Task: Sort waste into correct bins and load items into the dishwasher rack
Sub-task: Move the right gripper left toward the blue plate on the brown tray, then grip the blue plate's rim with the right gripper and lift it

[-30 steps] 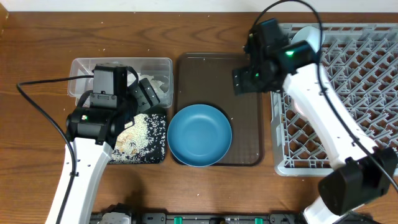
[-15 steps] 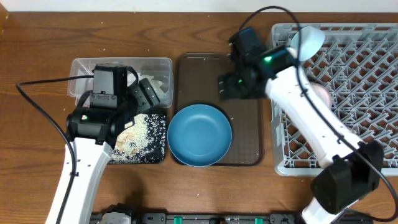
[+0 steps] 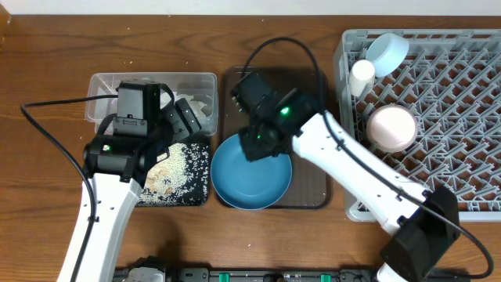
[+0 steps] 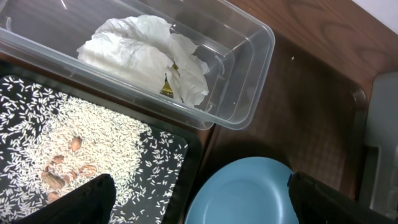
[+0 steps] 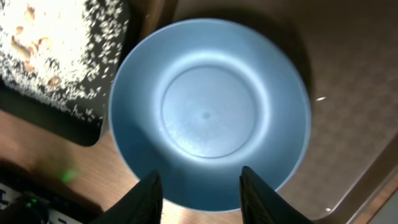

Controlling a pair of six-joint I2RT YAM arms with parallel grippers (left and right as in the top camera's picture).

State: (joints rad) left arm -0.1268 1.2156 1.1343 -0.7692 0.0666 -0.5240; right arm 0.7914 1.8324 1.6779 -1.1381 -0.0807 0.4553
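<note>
While both arms reach in over the table, a large deep-blue bowl (image 3: 250, 176) sits upright and is the landmark for everything else. Beneath the bowl lies a dark brown serving tray (image 3: 313, 168). The right gripper (image 5: 202, 186) hangs directly above the bowl's rim. Its two fingers are moderately apart and clamp nothing. They do not touch the bowl.

Just left of the bowl is a shallow black tray (image 4: 186, 149) holding loose white rice (image 4: 81, 140) with a few brownish bits. Left of the bowl and farther back stands a clear plastic tub (image 3: 200, 81). In it lies crumpled white tissue (image 4: 146, 53) with a yellow-green wrapper (image 4: 168, 87) peeking out. The left gripper (image 4: 199, 190) hovers above the tub's front edge and the black tray, its jaws spread wide and empty.

Right of the bowl is the grey dishwasher rack (image 3: 470, 207). It carries a light-blue bowl (image 3: 387, 51), a white cup (image 3: 362, 74) and a pink-rimmed bowl (image 3: 391, 128).
</note>
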